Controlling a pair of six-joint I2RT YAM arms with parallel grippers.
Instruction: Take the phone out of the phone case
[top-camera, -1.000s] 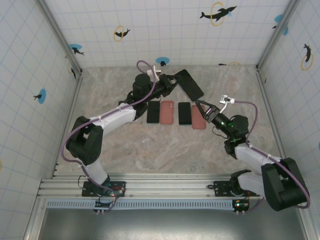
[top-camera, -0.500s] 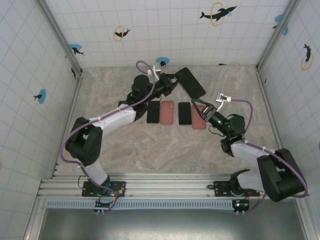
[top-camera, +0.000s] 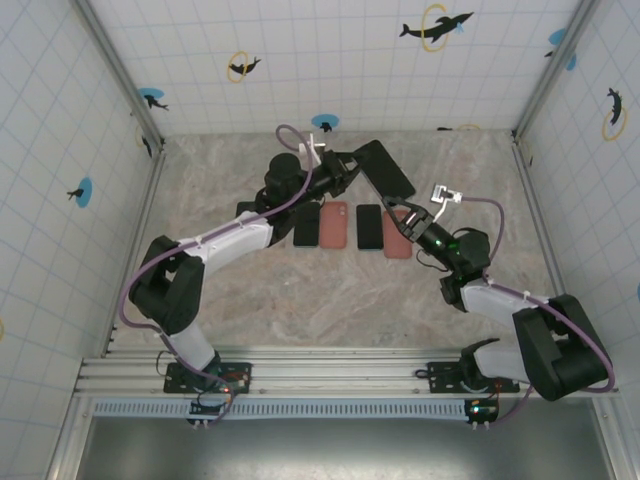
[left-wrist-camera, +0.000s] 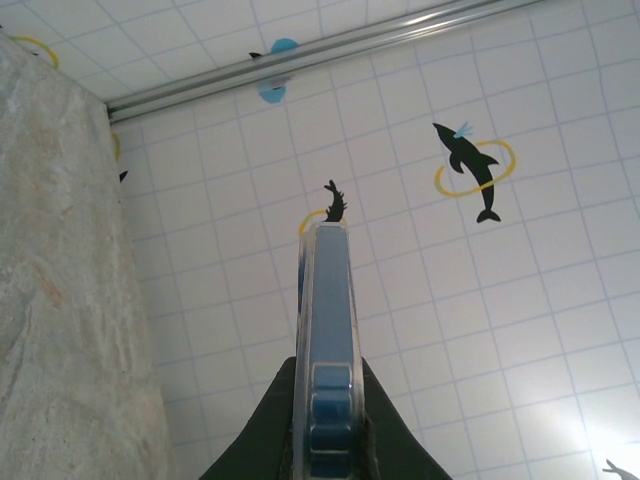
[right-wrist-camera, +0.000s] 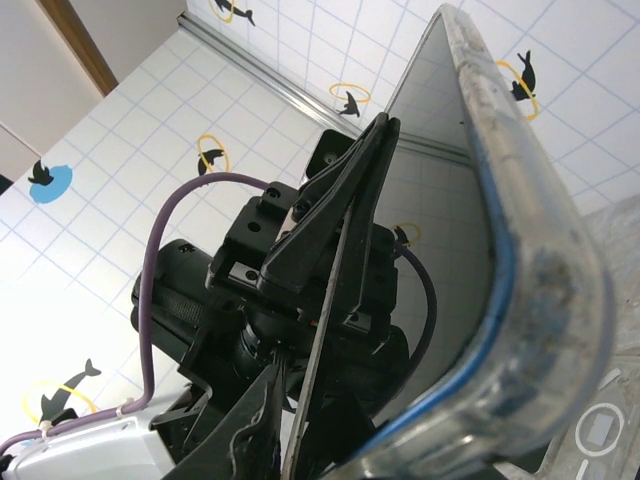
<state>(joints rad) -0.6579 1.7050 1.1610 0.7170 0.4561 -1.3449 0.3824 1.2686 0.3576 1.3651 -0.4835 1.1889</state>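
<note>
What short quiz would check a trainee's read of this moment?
1. True or false: the left gripper holds the cased phone above the table.
2. How many pink cases lie on the table?
3. Seen from above, left to right, the row of black phones and pink cases runs: A) black, pink, black, pink; B) pink, pink, black, black.
Key: 1 true; 2 two; 3 A.
</note>
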